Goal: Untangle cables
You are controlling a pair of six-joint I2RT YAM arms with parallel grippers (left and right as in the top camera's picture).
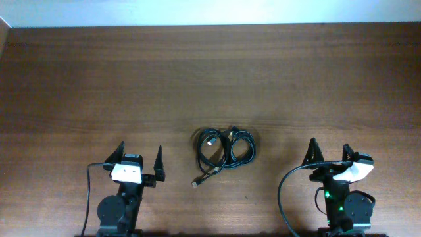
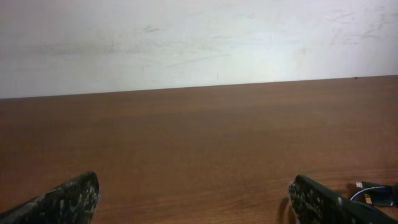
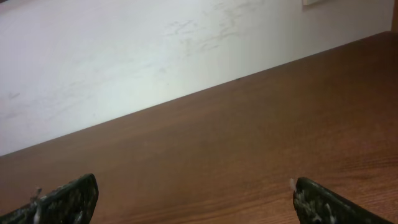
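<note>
Left pincer (image 1: 139, 151) and right pincer (image 1: 329, 147) both spread, empty; cables (image 1: 223, 150) bundled between them.

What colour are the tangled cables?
The cables are black, with silver plug tips; overhead view shows it best.

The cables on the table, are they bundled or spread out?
Bundled: the cables lie as one heap of overlapping loops, with one plug end trailing out.

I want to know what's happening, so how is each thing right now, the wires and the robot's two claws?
Thin black cables with silver plugs: coiled together in one tangled heap on the brown wooden table, untouched.
Left black two-finger gripper: open, empty, away from the heap.
Right black two-finger gripper: open, empty, away from the heap.
</note>
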